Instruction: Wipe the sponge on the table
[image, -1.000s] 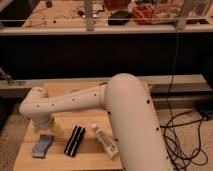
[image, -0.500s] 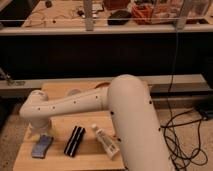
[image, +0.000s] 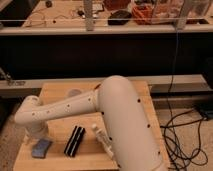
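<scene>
**While the gripper hangs beside it, the sponge lies low and left on the table**

Since the table (image: 131, 88) fills the middle and lower frame, it comes first. It is a light wooden top of jointed planks, set below a cluttered workbench (image: 60, 20) that runs across the upper frame. The white arm (image: 117, 107) sweeps from the lower right towards the lower left and hides much of the wood. It ends in the gripper (image: 38, 135) at the lower left, just above the sponge, and I cannot tell whether the two touch. The jaws are apart.

A black bar with white stripes (image: 75, 140) lies right of the gripper, with a white capped tube (image: 102, 141) further right, partly under the arm. The sponge (image: 41, 147), a small blue-grey block, lies flat near the lower-left corner, apart from the bar.

It is probably light and soft. It would give under pressure and drag on bare wood rather than slide. The two long sides look like the best hold, gripped low so that the face stays flat.

No brand, label or writing can be read.
</scene>
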